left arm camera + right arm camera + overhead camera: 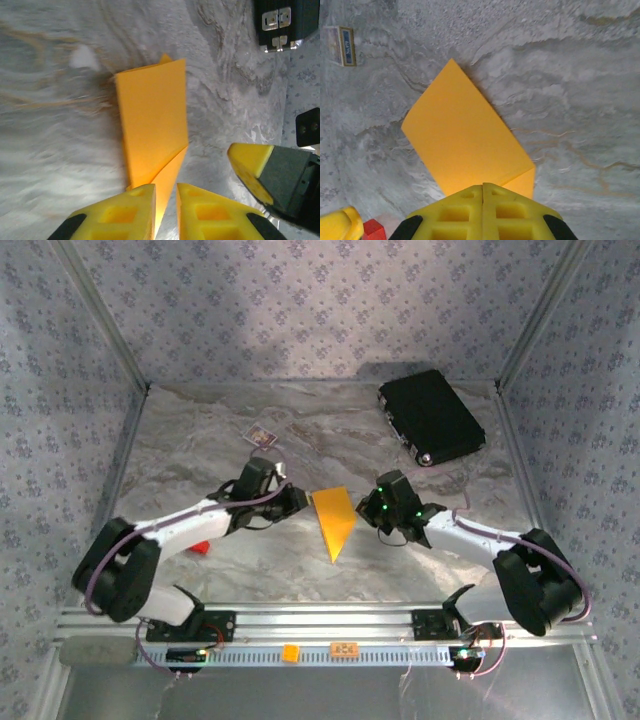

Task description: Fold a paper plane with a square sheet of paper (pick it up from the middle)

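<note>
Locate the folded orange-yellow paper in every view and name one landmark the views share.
Top external: folded paper at centre frame, point towards the bases.
Left wrist: folded paper in the middle, narrowing downward.
Right wrist: folded paper centre, slightly low.
Shared landmark: grey marbled tabletop under it.

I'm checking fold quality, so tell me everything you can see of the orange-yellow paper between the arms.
The paper is thin, orange-yellow, folded into a narrow wedge: broad at the far end, pointed at the near end, with a diagonal flap. It lies on the marbled table. The left gripper, jaws slightly apart, and the right gripper, jaws shut, hover near opposite edges.
</note>
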`<action>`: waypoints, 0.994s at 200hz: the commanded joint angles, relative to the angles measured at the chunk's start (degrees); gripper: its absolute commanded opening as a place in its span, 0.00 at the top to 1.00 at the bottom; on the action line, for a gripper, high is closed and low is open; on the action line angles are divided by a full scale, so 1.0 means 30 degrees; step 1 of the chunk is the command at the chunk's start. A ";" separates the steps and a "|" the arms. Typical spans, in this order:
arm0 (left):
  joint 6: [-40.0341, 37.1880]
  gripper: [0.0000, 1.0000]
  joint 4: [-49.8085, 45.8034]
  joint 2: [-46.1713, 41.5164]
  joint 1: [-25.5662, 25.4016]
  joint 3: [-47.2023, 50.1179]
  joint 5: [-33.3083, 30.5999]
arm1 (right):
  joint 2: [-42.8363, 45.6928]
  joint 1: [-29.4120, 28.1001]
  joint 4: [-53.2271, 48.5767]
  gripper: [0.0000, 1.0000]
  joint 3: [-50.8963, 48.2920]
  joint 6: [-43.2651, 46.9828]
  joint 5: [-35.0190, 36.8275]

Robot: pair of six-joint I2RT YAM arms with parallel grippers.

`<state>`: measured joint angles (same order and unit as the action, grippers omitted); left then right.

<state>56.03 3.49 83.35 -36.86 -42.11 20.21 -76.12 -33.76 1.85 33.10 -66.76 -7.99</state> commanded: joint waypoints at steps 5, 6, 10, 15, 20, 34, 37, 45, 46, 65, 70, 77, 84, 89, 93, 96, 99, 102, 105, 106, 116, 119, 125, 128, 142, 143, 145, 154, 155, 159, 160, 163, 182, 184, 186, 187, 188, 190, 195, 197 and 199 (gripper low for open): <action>0.0201 0.86 0.0958 0.2336 -0.0620 -0.1582 0.0710 | 0.0248 0.0561 -0.0217 0.91 -0.0653 0.1961 -0.1519; 0.0210 0.86 0.0958 0.2423 -0.0641 -0.1646 0.0737 | 0.0242 0.0590 -0.0211 0.91 -0.0658 0.1971 -0.1537; 0.0245 0.86 0.1012 0.2788 -0.0697 -0.1811 0.0770 | 0.0187 0.0623 -0.0206 0.91 -0.0701 0.2029 -0.1650; 0.0276 0.87 0.1002 0.3146 -0.0777 -0.2055 0.0847 | 0.0101 0.0709 -0.0190 0.91 -0.0726 0.2115 -0.1800; 0.0278 0.88 0.1004 0.3552 -0.0834 -0.2299 0.0917 | 0.0023 0.0794 -0.0176 0.90 -0.0722 0.2223 -0.1966; 0.0300 0.89 0.0893 0.4442 -0.0971 -0.2762 0.0966 | -0.0167 0.0920 -0.0120 0.90 -0.0750 0.2482 -0.2286; 0.0307 0.89 0.0930 0.4596 -0.0975 -0.2822 0.0987 | -0.0174 0.0934 -0.0092 0.90 -0.0773 0.2486 -0.2328; 0.0336 0.89 0.1109 0.4985 -0.1014 -0.2956 0.1132 | -0.0233 0.0980 0.0063 0.89 -0.0863 0.2536 -0.2445; 0.0351 0.89 0.1131 0.5007 -0.1014 -0.2986 0.1139 | -0.0263 0.0975 0.0105 0.89 -0.0866 0.2537 -0.2484; 0.0374 0.90 0.1211 0.5732 -0.1014 -0.3212 0.1307 | -0.0486 0.1063 0.0729 0.87 -0.1095 0.2665 -0.2956; 0.0344 0.90 0.1207 0.5869 -0.1028 -0.3210 0.1311 | -0.0546 0.1076 0.0827 0.87 -0.1120 0.2677 -0.3033; 0.0310 0.90 0.1211 0.6062 -0.1022 -0.3208 0.1243 | -0.0649 0.1108 0.1003 0.86 -0.1157 0.2738 -0.3215; 0.0258 0.90 0.1209 0.6256 -0.1020 -0.3192 0.1291 | -0.0765 0.1112 0.1151 0.84 -0.1168 0.2824 -0.3418; 0.0242 0.91 0.1211 0.6420 -0.1017 -0.3219 0.1317 | -0.0842 0.1115 0.1213 0.82 -0.1147 0.2911 -0.3565; 0.0249 0.91 0.1196 0.6516 -0.1028 -0.3167 0.1359 | -0.0896 0.1107 0.1233 0.82 -0.1133 0.2989 -0.3641; 0.0223 0.92 0.1209 0.6610 -0.1015 -0.3188 0.1403 | -0.0928 0.1118 0.1241 0.82 -0.1117 0.3026 -0.3684; 0.0220 0.92 0.1170 0.6677 -0.1017 -0.3165 0.1434 | -0.0987 0.1116 0.1231 0.80 -0.1104 0.3074 -0.3730; 0.0180 0.93 0.1169 0.6736 -0.1010 -0.3136 0.1460 | -0.1012 0.1116 0.1205 0.79 -0.1081 0.3106 -0.3772; 0.0163 0.93 0.1140 0.6791 -0.1017 -0.3096 0.1481 | -0.1026 0.1149 0.1212 0.78 -0.1074 0.3172 -0.3832; 0.0148 0.93 0.1117 0.6803 -0.1015 -0.3085 0.1504 | -0.1055 0.1147 0.1207 0.78 -0.1074 0.3177 -0.3822; -0.0074 0.94 0.0847 0.6925 -0.1014 -0.2993 0.1528 | -0.1135 0.1195 0.1230 0.73 -0.1081 0.3269 -0.3885; -0.0187 0.95 0.0748 0.6947 -0.1014 -0.2961 0.1526 | -0.1155 0.1181 0.1230 0.72 -0.1074 0.3317 -0.3898; -0.0393 0.96 0.0525 0.6977 -0.0985 -0.2876 0.1526 | -0.1179 0.1203 0.1252 0.69 -0.1102 0.3340 -0.3968; -0.0490 0.96 0.0455 0.6990 -0.1006 -0.2822 0.1541 | -0.1208 0.1204 0.1280 0.67 -0.1117 0.3352 -0.4000; -0.0865 0.97 0.0355 0.6977 -0.0959 -0.2454 0.1663 | -0.1356 0.1290 0.1407 0.61 -0.1103 0.3471 -0.4350; -0.0894 0.97 0.0358 0.6984 -0.0957 -0.2412 0.1682 | -0.1366 0.1320 0.1406 0.61 -0.1103 0.3473 -0.4374; -0.0930 0.97 0.0353 0.6968 -0.0955 -0.2359 0.1734 | -0.1388 0.1328 0.1413 0.60 -0.1103 0.3496 -0.4458; -0.1205 0.98 0.0383 0.6947 -0.0950 -0.2139 0.1940 | -0.1562 0.1397 0.1555 0.58 -0.1052 0.3617 -0.4796; -0.1240 0.98 0.0402 0.6955 -0.0952 -0.2108 0.1968 | -0.1586 0.1403 0.1569 0.58 -0.1048 0.3619 -0.4860; -0.1375 0.98 0.0441 0.6962 -0.0924 -0.2010 0.2125 | -0.1653 0.1431 0.1638 0.58 -0.1022 0.3649 -0.5012; -0.1412 0.98 0.0445 0.6977 -0.0910 -0.2000 0.2162 | -0.1690 0.1449 0.1654 0.58 -0.1018 0.3664 -0.5071; -0.1533 0.98 0.0474 0.6990 -0.0905 -0.1929 0.2258 | -0.1759 0.1473 0.1708 0.58 -0.1000 0.3692 -0.5240; -0.2180 1.00 0.0652 0.7065 -0.0840 -0.1588 0.2890 | -0.2220 0.1627 0.2292 0.56 -0.0960 0.3655 -0.6069; -0.2255 1.00 0.0654 0.7054 -0.0838 -0.1545 0.2958 | -0.2275 0.1639 0.2330 0.55 -0.0957 0.3637 -0.6126; -0.2325 1.00 0.0647 0.7066 -0.0831 -0.1527 0.3027 | -0.2340 0.1664 0.2340 0.55 -0.0956 0.3625 -0.6148; -0.2356 1.00 0.0636 0.7058 -0.0805 -0.1509 0.3053 | -0.2371 0.1668 0.2356 0.55 -0.0941 0.3638 -0.6152; -0.2387 1.00 0.0645 0.7054 -0.0792 -0.1500 0.3066 | -0.2386 0.1671 0.2365 0.55 -0.0934 0.3629 -0.6183; -0.2446 1.00 0.0652 0.7051 -0.0804 -0.1472 0.3105 | -0.2412 0.1672 0.2363 0.55 -0.0943 0.3623 -0.6228; -0.2563 1.00 0.0669 0.7036 -0.0733 -0.1382 0.3262 | -0.2488 0.1702 0.2371 0.55 -0.0881 0.3621 -0.6294; -0.2615 1.00 0.0663 0.7025 -0.0716 -0.1363 0.3322 | -0.2533 0.1724 0.2357 0.55 -0.0871 0.3621 -0.6278; -0.2649 1.00 0.0715 0.7022 -0.0690 -0.1335 0.3396 | -0.2566 0.1729 0.2347 0.55 -0.0869 0.3629 -0.6303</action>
<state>51.90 6.92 103.63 -39.33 -48.18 27.11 -82.46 -29.15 7.53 30.09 -56.90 -23.64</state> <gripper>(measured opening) 0.043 0.448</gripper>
